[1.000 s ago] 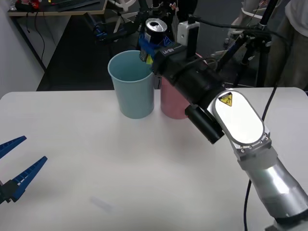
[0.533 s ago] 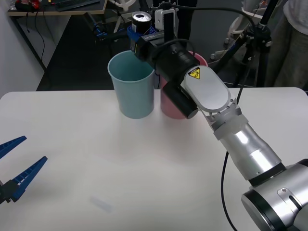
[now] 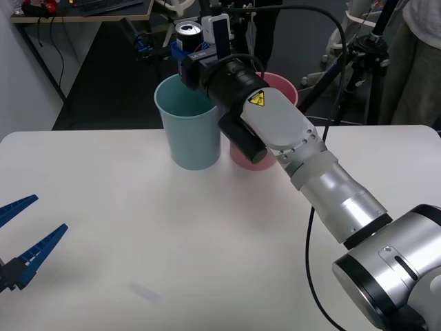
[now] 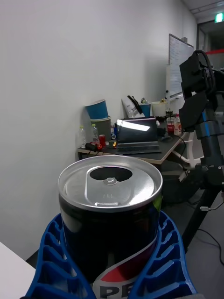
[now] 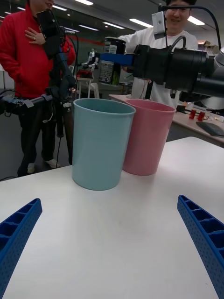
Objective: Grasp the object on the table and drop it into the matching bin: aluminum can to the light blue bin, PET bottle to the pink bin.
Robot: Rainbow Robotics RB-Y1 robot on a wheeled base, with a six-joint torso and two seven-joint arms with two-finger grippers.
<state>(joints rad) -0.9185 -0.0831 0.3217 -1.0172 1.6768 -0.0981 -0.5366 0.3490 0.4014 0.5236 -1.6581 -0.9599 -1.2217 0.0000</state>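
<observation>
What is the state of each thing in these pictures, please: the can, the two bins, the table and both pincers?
aluminum can: upright, top already opened, held in the air above the light blue bin's far rim.
light blue bin: upright on the table, nothing seen inside.
pink bin: upright, close beside the blue one.
table: carries both bins.
right pincer: shut on the can.
left pincer: open, well above the table's near left part.

Glossy metal can [image 4: 110, 219], matt plastic bins [image 5: 101, 141]
</observation>
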